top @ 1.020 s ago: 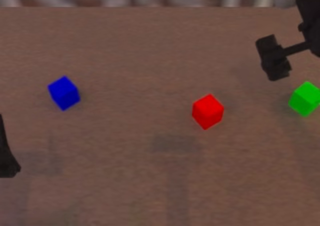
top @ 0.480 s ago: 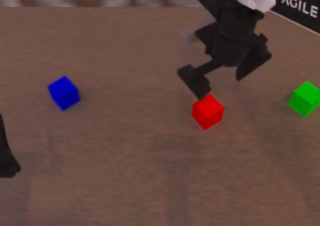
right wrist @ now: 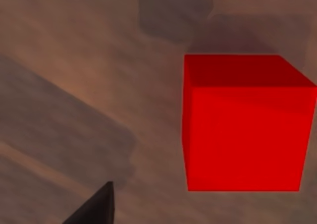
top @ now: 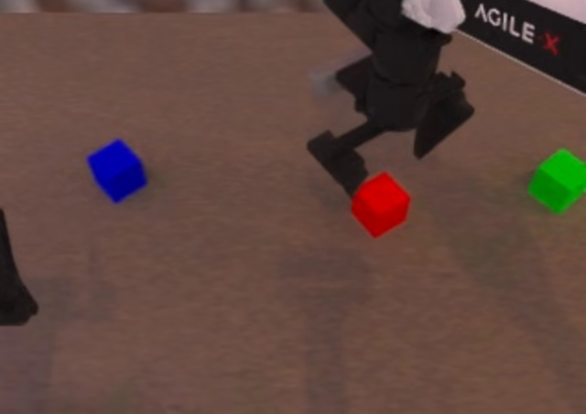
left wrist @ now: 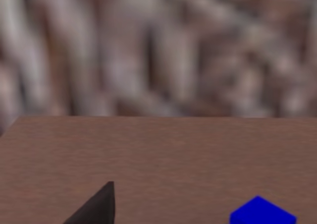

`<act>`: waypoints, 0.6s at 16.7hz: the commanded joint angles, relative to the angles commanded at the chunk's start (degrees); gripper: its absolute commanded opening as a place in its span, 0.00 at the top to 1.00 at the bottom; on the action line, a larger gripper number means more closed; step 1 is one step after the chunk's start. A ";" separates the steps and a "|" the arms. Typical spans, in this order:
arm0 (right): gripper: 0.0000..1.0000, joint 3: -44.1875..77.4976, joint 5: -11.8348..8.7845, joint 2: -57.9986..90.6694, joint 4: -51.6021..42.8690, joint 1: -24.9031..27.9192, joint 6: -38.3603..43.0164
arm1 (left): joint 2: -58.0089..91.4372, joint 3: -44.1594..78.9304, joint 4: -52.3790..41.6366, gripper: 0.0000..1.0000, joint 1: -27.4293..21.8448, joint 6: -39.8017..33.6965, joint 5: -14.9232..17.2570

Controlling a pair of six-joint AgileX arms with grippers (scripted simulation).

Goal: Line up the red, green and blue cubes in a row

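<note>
Right hand stands over the middle of the table, spread wide: one finger reaches down just beside the upper-left corner of the red cube, the other sits up and to the right, clear of it. Nothing is held. Whether that lower finger touches the cube cannot be told from above; the right wrist view shows the red cube close below with a finger tip apart from it at the edge of view. The red cube rests flat on the table near centre, turned so its corners point up and down the top view. The green cube lies well apart near the right edge, the blue cube well apart toward the left; none is in a row yet. The left hand is parked at the left edge, its opening not discernible. Assessment of handling: the cubes appear small, solid and rigid, likely light, with smooth plain faces that could slip under a weak or skewed pinch. No fragility is indicated. Recommended hold is across two opposite side faces, fingers square to them and low on the body, not on corners or edges, since the cube's turned stance requires the hand to be aligned first.
</note>
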 joint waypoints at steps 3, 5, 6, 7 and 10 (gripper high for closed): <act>0.00 -1.04 0.00 0.12 1.06 -0.20 -0.07 | 0.00 0.00 0.00 0.00 0.00 0.00 0.00; 0.00 -3.69 0.01 0.80 4.32 -0.10 -0.10 | 0.00 0.00 0.00 0.00 0.00 0.00 0.00; 0.00 -5.38 0.02 1.31 6.67 -0.07 -0.06 | 0.00 0.00 0.00 0.00 0.00 0.00 0.00; 0.00 -7.18 0.02 1.89 9.28 -0.06 -0.01 | 0.00 0.00 0.00 0.00 0.00 0.00 0.00; 0.00 -12.04 0.04 3.49 15.89 0.04 0.09 | 0.00 0.00 0.00 0.00 0.00 0.00 0.00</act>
